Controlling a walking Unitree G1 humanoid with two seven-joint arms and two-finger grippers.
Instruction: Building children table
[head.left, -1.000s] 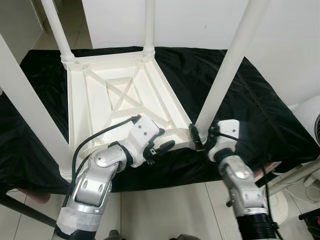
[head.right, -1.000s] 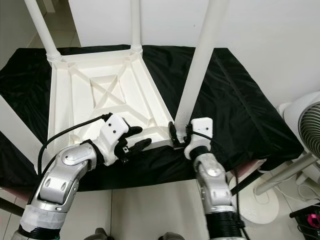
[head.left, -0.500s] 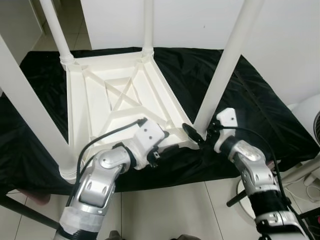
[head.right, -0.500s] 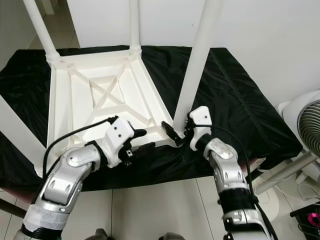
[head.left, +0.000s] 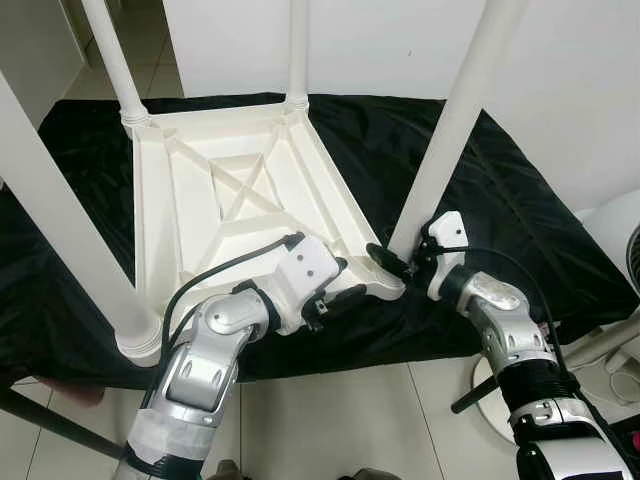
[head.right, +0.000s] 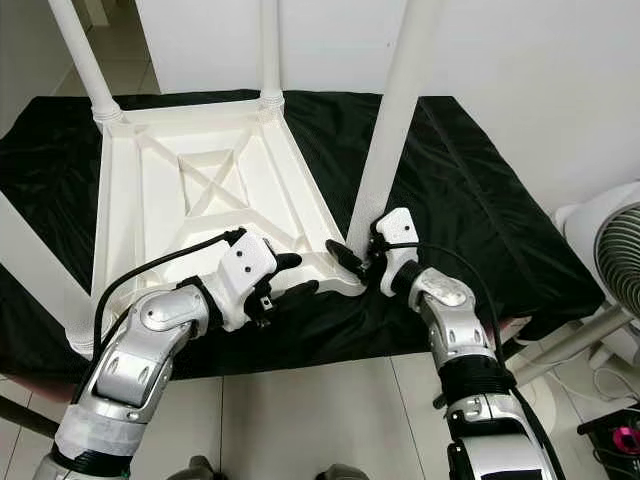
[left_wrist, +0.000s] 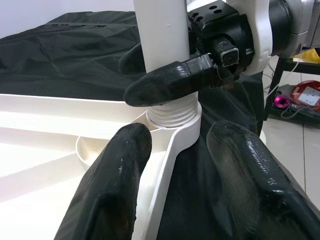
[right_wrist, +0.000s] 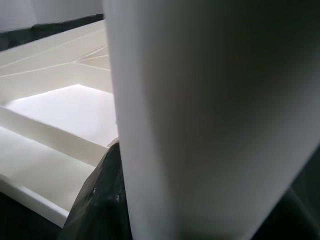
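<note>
While my right gripper has turned around and still clamps the base of the near white table leg, my left gripper, fingers apart, has slid onto the upturned tabletop's near rim beside that corner socket (likely bracing it for tightening). Black cloth lies underneath; a white fan crowds my right

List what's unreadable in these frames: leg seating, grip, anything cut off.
- Tall white plastic table leg: top cut off by the head views' upper edge.
- Leg's threaded base: seating depth hidden inside the white upturned tabletop's corner socket.
- Right gripper: far finger hidden behind the leg.
- Right wrist view: blurred leg blocks the joint.
</note>
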